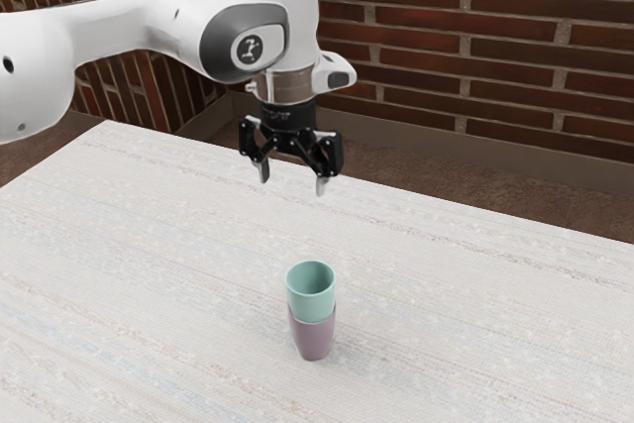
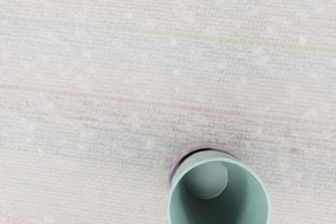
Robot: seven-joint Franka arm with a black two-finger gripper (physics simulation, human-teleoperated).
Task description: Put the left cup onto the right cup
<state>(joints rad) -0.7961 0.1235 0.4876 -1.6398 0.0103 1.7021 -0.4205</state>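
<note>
End effector (image 1: 292,182) hangs above the tabletop (image 1: 119,245), fingers spread wide w/ nothing between them. It is well apart from both cups, higher up & a bit toward the exterior view's left of the stack. Fingertips point down.

Brick wall (image 1: 475,37) runs across the back, dark red w/ paler mortar. A brown floor strip (image 1: 495,180) lies between it & the tabletop's far edge. Tabletop is pale w/ a faint woven streak pattern; the wrist view shows the same surface (image 2: 131,66) w/ thin pinkish & bluish lines.

Arm (image 1: 149,27), white w/ grey joint caps, comes in from the exterior view's upper left & bends down at the wrist to the black end effector.

Teal cup (image 1: 310,287) sits upright in the mouth of the mauve cup (image 1: 313,339) — nested, its rim & upper body standing above the mauve rim. Mauve cup stands upright on the tabletop, approx. mid-front in the exterior view. In the wrist view the teal cup (image 2: 220,203) is seen from above, open mouth up, w/ a thin sliver of the mauve cup (image 2: 181,158) showing around part of its rim. Stack looks straight — no visible tilt.
</note>
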